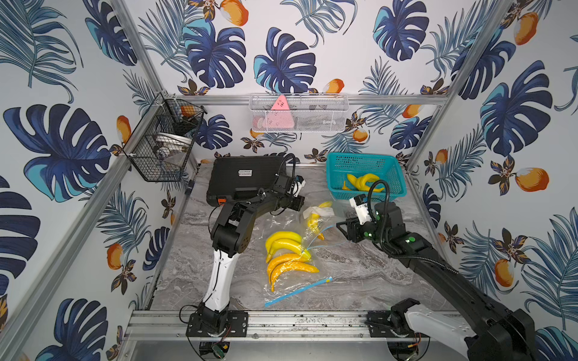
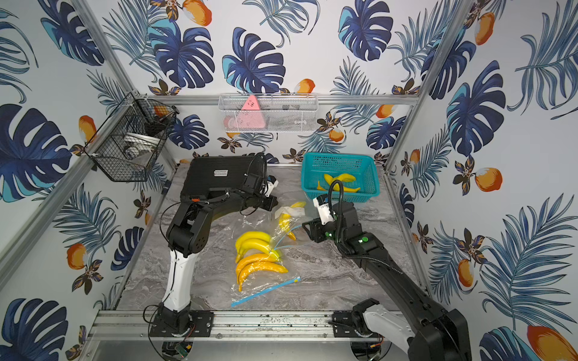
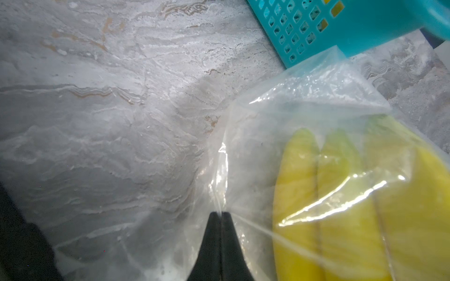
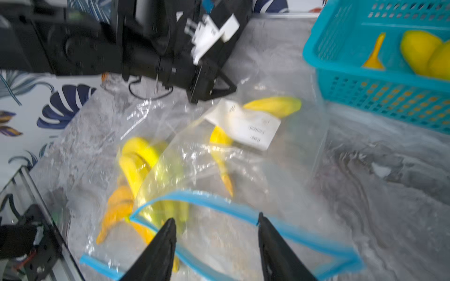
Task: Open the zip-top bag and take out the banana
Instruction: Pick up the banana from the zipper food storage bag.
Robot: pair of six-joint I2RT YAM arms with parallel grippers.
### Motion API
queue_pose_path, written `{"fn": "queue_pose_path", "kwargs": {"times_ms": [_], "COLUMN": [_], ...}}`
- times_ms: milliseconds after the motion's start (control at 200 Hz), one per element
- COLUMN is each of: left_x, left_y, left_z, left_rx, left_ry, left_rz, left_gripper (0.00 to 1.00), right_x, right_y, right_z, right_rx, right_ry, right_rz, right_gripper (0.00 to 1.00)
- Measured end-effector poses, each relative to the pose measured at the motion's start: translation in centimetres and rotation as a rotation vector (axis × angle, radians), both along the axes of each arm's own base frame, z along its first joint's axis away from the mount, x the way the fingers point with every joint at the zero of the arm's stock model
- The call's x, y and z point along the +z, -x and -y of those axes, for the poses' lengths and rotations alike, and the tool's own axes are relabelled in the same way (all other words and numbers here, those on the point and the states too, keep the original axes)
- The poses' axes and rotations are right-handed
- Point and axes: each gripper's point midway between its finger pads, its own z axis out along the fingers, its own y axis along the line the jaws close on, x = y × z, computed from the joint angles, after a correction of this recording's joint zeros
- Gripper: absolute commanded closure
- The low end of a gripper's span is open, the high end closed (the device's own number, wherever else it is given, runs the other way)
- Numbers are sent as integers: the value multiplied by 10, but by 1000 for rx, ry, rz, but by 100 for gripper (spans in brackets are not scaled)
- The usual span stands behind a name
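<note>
A clear zip-top bag lies at mid-table with a yellow banana and a white label inside. Its blue zip mouth gapes open toward the right arm. In both top views my left gripper sits at the bag's far end. In the left wrist view it is shut on a pinch of the film, with the banana showing through it. My right gripper is open at the mouth, a blue strip running between its fingers.
Two more bagged bunches, yellow and orange, lie toward the front, with a blue zip strip there. A teal basket with bananas stands at the back right. A black case sits at the back left.
</note>
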Motion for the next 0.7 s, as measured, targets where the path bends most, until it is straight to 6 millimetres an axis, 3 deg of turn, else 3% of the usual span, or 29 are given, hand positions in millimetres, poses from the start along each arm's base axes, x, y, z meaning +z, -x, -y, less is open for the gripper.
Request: {"fn": "queue_pose_path", "kwargs": {"times_ms": [105, 205, 430, 701], "left_x": [-1, -1, -3, -5], "left_y": [0, 0, 1, 4], "left_z": [0, 0, -1, -1], "left_rx": [0, 0, 0, -2], "left_ry": [-1, -1, -1, 0], "left_rz": [-3, -3, -5, -10], "left_gripper": [100, 100, 100, 100], "right_x": [-18, -34, -71, -78], "right_y": [24, 29, 10, -14], "right_z": [-16, -26, -32, -39], "right_rx": [76, 107, 71, 28], "right_ry": [35, 74, 166, 186], "right_rz": [-44, -81, -131, -118], "right_gripper": [43, 43, 36, 33]}}
